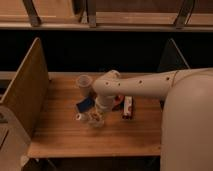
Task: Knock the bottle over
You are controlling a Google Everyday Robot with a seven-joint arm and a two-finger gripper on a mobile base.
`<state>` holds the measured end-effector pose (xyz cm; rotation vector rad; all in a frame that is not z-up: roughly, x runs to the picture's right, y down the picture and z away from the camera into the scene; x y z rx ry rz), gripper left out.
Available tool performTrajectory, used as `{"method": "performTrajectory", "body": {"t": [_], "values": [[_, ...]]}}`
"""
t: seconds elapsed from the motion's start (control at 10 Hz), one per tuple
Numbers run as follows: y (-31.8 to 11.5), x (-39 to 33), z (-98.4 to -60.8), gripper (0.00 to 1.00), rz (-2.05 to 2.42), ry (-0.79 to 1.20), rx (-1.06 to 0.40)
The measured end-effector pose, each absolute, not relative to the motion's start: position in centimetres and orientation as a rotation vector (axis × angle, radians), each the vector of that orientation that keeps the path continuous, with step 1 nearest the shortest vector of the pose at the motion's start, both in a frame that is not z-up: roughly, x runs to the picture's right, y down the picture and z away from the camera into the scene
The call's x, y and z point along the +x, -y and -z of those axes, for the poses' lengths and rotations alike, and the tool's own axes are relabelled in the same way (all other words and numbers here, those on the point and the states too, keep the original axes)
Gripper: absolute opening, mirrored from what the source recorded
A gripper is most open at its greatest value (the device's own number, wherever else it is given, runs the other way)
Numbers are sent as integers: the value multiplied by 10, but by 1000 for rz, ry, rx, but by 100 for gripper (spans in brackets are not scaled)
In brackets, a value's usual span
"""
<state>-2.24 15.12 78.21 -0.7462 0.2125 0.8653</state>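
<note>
**Bottle looks tipped to the left, gripper right on top of it**

So here's where we're at. Our gripper (100, 111) sits low in the middle of the frame, at the end of the arm (145, 86) that sweeps in from the right edge. The jaws are shut, but we honestly can't tell whether they've got hold of anything thin; the wrist blocks that.

The bottle (90, 118) is just below and slightly left of the gripper, touching it or near enough. What matters: its long axis seems to run left-right across the wooden table (55, 137), white cap pointing toward the left of the frame, not up. We'd judge it's lying down or very nearly so, though the gripper hides its right end.

Other stuff nearby: the translucent cup (84, 82) stands upright above and left, apart from the bottle. A blue item (84, 105) lies between cup and bottle, and a white-and-red packet (127, 107) sits to the right.

If it's not fully flat yet, we reckon a push leftward finishes it.
</note>
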Motion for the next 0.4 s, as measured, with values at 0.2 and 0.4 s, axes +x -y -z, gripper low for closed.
{"method": "performTrajectory", "body": {"t": [0.2, 0.4], "values": [[-130, -35, -797, 0, -859, -166, -713], [-116, -37, -805, 2, -861, -142, -689]]}}
